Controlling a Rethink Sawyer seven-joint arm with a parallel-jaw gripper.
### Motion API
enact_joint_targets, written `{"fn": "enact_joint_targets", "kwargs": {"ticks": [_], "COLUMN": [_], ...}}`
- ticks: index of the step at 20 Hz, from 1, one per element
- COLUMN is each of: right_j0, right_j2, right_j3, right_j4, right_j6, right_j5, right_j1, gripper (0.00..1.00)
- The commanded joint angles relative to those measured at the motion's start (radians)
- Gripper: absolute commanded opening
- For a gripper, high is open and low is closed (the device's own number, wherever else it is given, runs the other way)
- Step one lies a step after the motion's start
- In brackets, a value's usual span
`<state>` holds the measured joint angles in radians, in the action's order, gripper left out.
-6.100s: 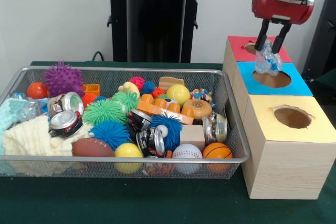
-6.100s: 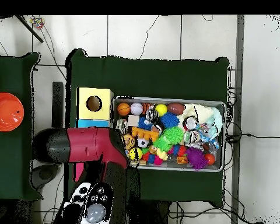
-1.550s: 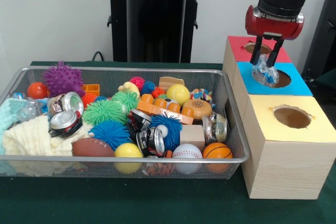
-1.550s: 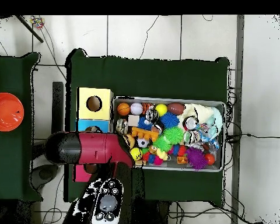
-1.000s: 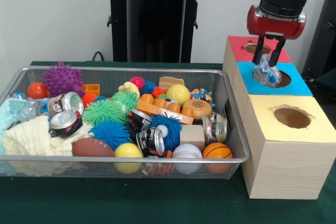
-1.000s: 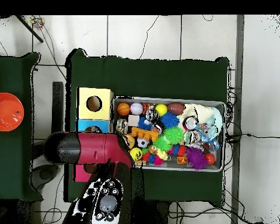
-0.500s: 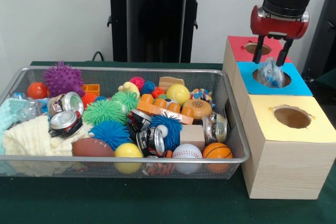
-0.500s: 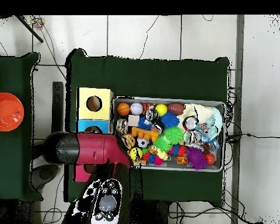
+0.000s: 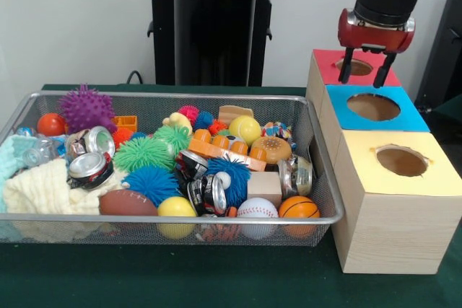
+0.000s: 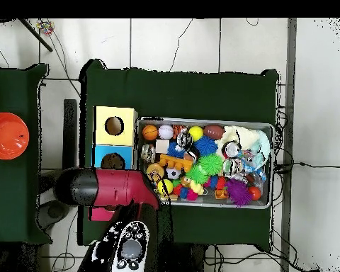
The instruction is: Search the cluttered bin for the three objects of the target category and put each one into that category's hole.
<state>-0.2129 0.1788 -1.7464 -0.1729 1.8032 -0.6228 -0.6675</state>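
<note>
The silver wire-mesh bin (image 9: 173, 95) is full of spiky balls, sports balls, crushed cans (image 9: 90, 167), a jar (image 9: 296, 173) and cloths; it also shows in the overhead view (image 10: 205, 122). To its right stand three boxes in a row: red-topped (image 9: 328, 63), blue-topped (image 9: 408, 118) and yellow-topped (image 9: 426, 178), each with a round hole. My gripper (image 9: 363, 77) is open and empty. It hangs above the far edge of the blue box, just behind that box's hole (image 9: 373, 107). In the overhead view the red arm (image 10: 109, 188) hides the gripper.
The black pedestal (image 9: 213, 27) stands behind the bin. An orange round object (image 10: 6, 134) sits on a separate dark table at the overhead view's left. The boxes stand close against the bin's side.
The crumpled clear plastic piece that the gripper held over the blue box's hole is gone from view. The gripper has opened and come down slightly toward the red box.
</note>
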Motion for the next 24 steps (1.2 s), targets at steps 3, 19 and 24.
{"fn": "enact_joint_targets", "kwargs": {"ticks": [3, 19, 24], "right_j0": [0.013, 0.126, 0.195], "right_j2": [-0.078, -0.049, -0.074], "right_j3": [-0.066, 0.122, 0.118], "right_j4": [-0.036, 0.116, 0.153], "right_j6": [0.176, -0.036, -0.089], "right_j5": [-0.075, -0.187, -0.216], "right_j1": [0.018, -0.001, -0.038], "gripper": [1.0, 1.0, 1.0]}}
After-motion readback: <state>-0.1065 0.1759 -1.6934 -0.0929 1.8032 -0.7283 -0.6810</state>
